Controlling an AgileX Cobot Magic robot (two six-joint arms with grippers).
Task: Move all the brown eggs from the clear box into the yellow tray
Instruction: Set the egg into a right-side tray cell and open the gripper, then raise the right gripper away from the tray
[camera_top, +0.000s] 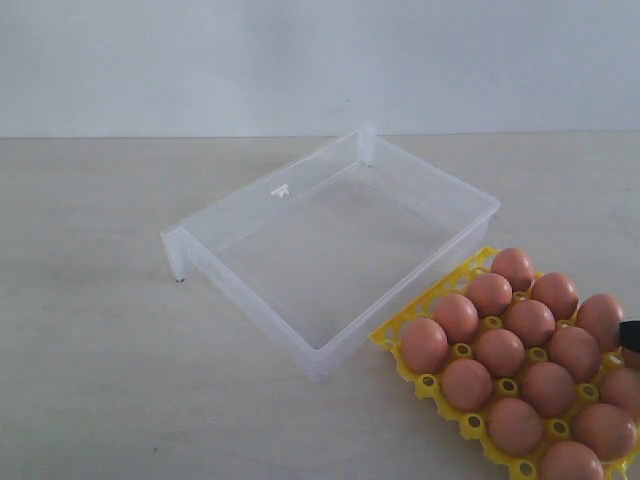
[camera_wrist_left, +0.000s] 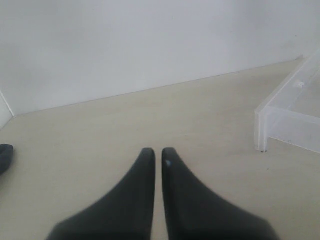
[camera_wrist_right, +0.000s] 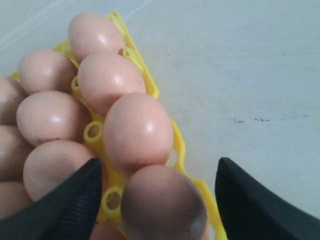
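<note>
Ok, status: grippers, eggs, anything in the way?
Left gripper shut, away from the box. Right gripper open over tray edge. Clear box empty; brown eggs all in yellow tray. No obstruction seen.

Lighting: bright, even and diffuse in all three views; its source could not be told.
Shadows: faint and soft-edged, the clearest lying on the table (camera_top: 100, 350) under the clear box (camera_top: 250, 305) at its left corner.
Glare: small soft highlights sat on the brown eggs (camera_top: 500, 352); the wall (camera_top: 300, 60) was washed near white.
Focus: the exterior view was slightly soft. The left gripper (camera_wrist_left: 158, 151) showed dark and blurred toward the frame edge. The nearest egg (camera_wrist_right: 162, 202) was shaded and out of focus, and the right gripper (camera_wrist_right: 158, 162) was smeared.
</note>
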